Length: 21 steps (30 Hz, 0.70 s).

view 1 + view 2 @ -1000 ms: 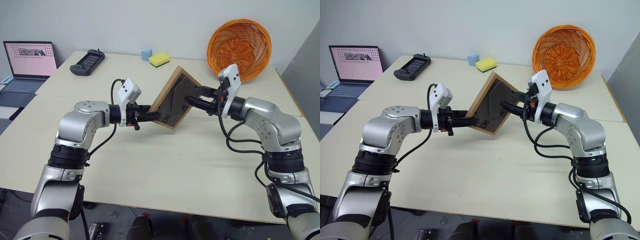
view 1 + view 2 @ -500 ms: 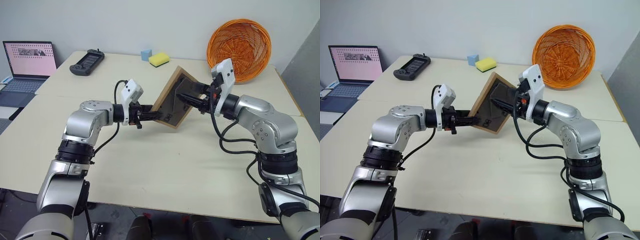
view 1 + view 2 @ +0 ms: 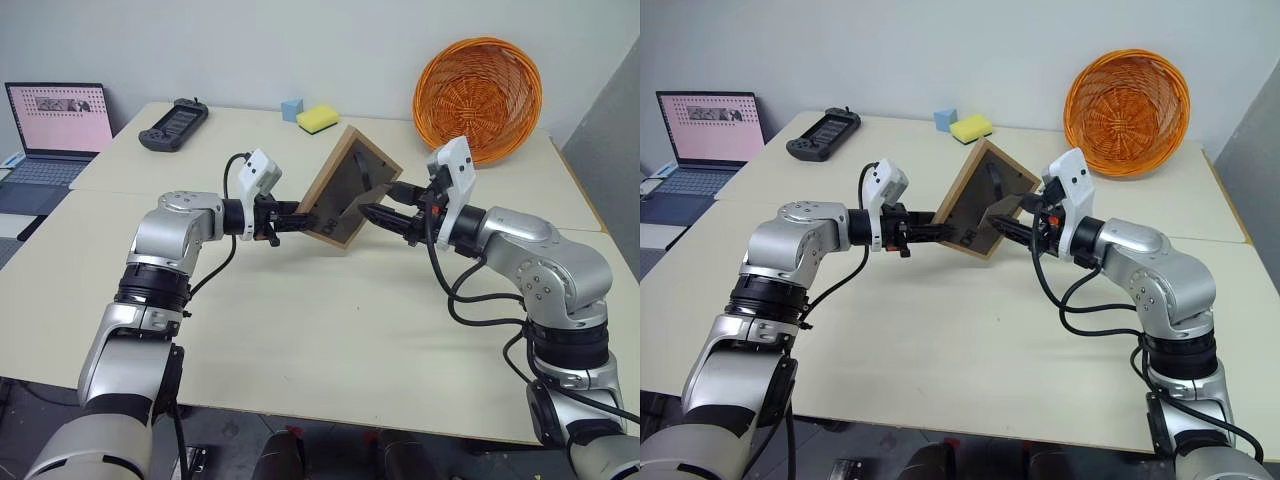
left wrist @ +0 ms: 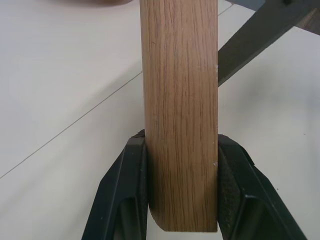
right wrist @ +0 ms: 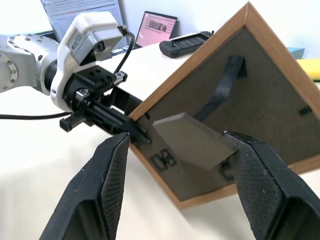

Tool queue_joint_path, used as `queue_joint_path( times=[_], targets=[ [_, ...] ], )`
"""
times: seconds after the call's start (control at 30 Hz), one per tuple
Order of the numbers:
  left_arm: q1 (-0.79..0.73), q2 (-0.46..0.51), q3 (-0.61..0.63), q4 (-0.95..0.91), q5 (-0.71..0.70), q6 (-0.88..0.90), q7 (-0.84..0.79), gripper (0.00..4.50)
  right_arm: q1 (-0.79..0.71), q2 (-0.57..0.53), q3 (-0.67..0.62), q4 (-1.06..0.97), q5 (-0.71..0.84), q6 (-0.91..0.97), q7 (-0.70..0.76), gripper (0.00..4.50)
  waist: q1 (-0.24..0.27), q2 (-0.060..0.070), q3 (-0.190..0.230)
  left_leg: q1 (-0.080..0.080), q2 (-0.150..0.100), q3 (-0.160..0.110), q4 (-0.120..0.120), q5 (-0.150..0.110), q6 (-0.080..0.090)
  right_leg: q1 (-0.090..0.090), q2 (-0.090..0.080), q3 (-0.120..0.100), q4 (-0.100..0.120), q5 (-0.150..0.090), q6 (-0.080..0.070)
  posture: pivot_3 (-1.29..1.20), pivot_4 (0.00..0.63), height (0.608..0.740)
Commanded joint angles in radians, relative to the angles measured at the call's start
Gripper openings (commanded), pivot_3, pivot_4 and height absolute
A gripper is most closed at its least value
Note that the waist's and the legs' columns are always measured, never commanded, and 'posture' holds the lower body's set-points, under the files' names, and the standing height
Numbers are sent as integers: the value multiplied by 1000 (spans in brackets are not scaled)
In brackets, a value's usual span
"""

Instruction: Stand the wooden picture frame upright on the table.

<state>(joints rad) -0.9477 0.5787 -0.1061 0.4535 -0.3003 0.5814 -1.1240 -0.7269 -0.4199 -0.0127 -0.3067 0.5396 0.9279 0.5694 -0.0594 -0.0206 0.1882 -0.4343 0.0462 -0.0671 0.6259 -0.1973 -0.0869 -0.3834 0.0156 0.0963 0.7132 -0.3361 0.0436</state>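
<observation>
Currently the wooden picture frame [image 3: 345, 190] is held above the table [image 3: 330, 320], tilted on one corner, its edge clamped by the left gripper [image 3: 296, 222]. Just to its right, the right gripper [image 3: 1008, 222] is seen with fingers spread, aimed at the dark back. The fold-out stand [image 5: 192, 142], swung out between those fingers, is shown by the right wrist view.

One picture frame [image 3: 344, 188], one basket [image 3: 478, 96].

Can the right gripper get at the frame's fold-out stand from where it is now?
Probably yes. The right gripper is open with the fold-out stand between its fingers, nothing in between; the left gripper holds the wooden picture frame tilted above the table.
</observation>
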Motion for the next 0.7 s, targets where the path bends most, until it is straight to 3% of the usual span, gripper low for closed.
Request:
queue_joint_path(
  times=[0.03,0.5,0.7],
  targets=[
    [-40,-5,30,-21,-11,-14,-6,1310,-9,-10,3,-34,-6,-32,-2,3157,0,0,0,0,0,0,0,0,0,0,0,0,0,0,0,0,150,740],
    [-36,9,74,-111,-65,70,-18,1310,-48,-115,-30,96,-44,-93,54,3157,-1,0,0,0,0,0,0,0,0,0,0,0,0,0,0,0,150,740],
    [-42,22,107,-119,-107,123,-29,1310,-56,-143,-123,143,62,6,86,3157,1,0,0,-1,0,0,0,0,0,-1,0,0,0,0,0,0,150,740]
  ],
)
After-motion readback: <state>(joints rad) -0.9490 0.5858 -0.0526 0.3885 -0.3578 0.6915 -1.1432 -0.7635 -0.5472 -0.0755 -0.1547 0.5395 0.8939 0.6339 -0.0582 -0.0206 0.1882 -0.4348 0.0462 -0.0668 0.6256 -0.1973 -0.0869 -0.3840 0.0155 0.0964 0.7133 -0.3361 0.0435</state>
